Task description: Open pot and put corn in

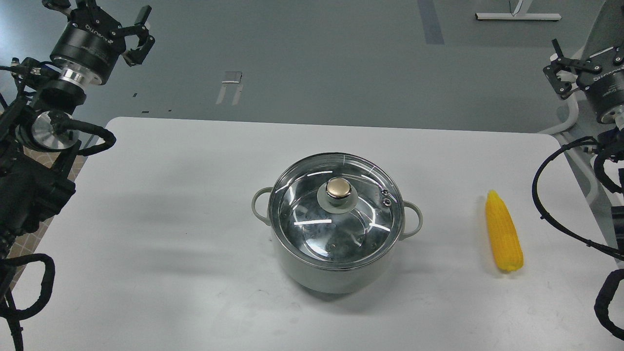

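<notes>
A round pale grey-green pot [336, 273] with two small loop side handles is seen near the middle of the white table [170, 234]. It is closed by a round glass lid [336, 217] with a gold knob [340, 188] at its centre, and the shiny steel inside is visible through the glass. A bright yellow husked corn cob [503, 231] is laid flat on the table to the right of the pot, well apart from it, with its pointed end turned away from the robot. The left hand [134, 34] is held up at the far left, above and beyond the table's far left corner, well apart from the pot and from the corn. Its two black fingers are spread apart and nothing is held between them. The right hand [560, 68] is held up at the far right, beyond the table's far right corner, well apart from the corn, which lies nearer to the robot than this hand. Its fingers are seen partly and from the side, but they stand wide open. Neither hand is touching anything.
</notes>
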Tool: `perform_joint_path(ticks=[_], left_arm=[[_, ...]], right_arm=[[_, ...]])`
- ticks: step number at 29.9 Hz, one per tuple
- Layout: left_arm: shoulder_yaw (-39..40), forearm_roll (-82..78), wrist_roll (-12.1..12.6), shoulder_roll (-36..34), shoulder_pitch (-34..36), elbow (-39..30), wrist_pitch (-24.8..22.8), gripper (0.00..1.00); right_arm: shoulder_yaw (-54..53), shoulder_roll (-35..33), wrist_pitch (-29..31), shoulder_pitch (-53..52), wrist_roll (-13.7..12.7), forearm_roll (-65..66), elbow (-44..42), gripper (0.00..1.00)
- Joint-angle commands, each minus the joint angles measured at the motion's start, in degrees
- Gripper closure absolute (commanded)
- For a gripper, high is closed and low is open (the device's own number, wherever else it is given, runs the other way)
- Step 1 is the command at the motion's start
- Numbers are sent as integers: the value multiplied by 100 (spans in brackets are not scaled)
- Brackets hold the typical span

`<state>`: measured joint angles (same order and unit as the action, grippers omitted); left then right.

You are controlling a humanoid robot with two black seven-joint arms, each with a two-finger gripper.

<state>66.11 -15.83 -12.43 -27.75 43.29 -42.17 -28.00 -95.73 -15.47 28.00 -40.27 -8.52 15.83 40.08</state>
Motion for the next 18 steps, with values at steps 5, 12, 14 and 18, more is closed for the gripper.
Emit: perform_joint_path(ticks=[5, 12, 14, 18], left_arm=[[-2, -7, 21, -3, -40, -221, 0, 2], [34, 72, 21, -3, 74, -230, 31, 2], [-2, 54, 21, -11, 153, -309, 31, 2], [-19, -7, 30, -55, 171, -362, 0, 2]], right_arm=[[2, 158, 0, 159, 0, -9, 35, 0], [2, 97, 0, 133, 0, -9, 79, 0], [-7, 71, 0, 133, 0, -9, 79, 0], [-7, 18, 0, 133, 0, -18, 88, 0]])
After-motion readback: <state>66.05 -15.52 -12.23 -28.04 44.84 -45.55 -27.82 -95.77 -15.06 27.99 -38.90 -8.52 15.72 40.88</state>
